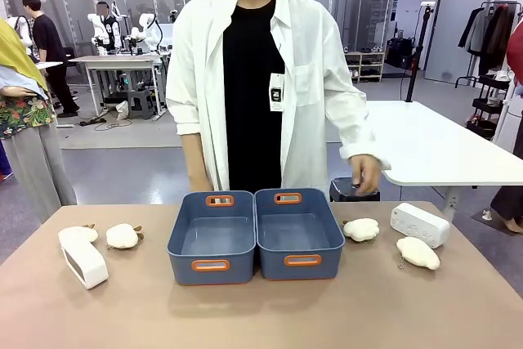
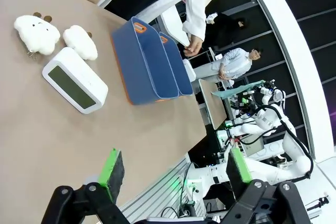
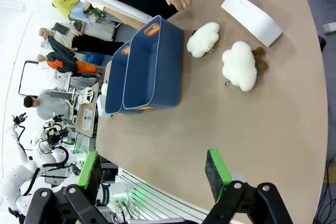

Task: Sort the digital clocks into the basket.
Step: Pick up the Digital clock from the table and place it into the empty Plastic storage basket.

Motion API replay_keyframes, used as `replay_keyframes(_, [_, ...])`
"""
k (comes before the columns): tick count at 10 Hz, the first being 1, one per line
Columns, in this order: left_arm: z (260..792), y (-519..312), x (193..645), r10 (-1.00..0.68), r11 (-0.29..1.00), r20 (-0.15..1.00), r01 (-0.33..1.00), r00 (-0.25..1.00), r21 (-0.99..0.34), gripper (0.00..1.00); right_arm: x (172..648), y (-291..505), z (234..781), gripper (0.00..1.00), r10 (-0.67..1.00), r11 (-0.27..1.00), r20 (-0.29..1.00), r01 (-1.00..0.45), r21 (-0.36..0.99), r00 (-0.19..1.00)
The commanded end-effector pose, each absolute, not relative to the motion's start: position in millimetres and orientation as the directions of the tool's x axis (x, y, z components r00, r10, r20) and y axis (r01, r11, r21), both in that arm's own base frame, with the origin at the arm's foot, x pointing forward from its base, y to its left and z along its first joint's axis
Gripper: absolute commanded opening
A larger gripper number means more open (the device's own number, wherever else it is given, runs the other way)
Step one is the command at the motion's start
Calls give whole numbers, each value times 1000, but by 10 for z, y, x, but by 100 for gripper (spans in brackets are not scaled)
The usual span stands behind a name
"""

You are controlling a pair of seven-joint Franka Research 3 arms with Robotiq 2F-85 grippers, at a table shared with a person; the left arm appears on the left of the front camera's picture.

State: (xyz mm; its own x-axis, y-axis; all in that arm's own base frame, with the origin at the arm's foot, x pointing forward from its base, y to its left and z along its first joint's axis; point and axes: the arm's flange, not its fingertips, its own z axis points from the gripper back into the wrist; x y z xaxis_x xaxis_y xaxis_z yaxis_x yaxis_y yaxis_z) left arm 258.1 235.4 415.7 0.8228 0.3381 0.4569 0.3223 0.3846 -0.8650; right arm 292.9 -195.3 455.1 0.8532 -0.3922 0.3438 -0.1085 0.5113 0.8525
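Both wide, empty: your left gripper (image 2: 175,166), right gripper (image 3: 153,167). Left clock (image 1: 84,263) and right clock (image 1: 419,224) flank the baskets (image 1: 184,266), likely one per arm.

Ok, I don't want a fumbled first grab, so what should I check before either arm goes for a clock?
1. Left pincer open, holding nothing: ok.
2. Right pincer open, holding nothing: ok.
3. Left clock free of the left plush toy right behind it: cannot tell, they sit very close.
4. Right clock apart from the right plush toy: ok.
5. Left basket and right basket empty: ok.
6. Person's hand clear of the baskets: ok.
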Motion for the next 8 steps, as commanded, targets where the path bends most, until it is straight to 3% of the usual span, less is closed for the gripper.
replay_keyframes(1, [4163, 2383, 2534, 333, 376, 459, 330, 824, -866, 100, 2904, -1985, 4566, 100, -395, 506, 348, -115, 855, 850])
replay_keyframes(8, [4163, 2383, 2534, 333, 376, 459, 330, 824, -866, 100, 2904, -1985, 4566, 100, -395, 506, 348, -115, 855, 850])
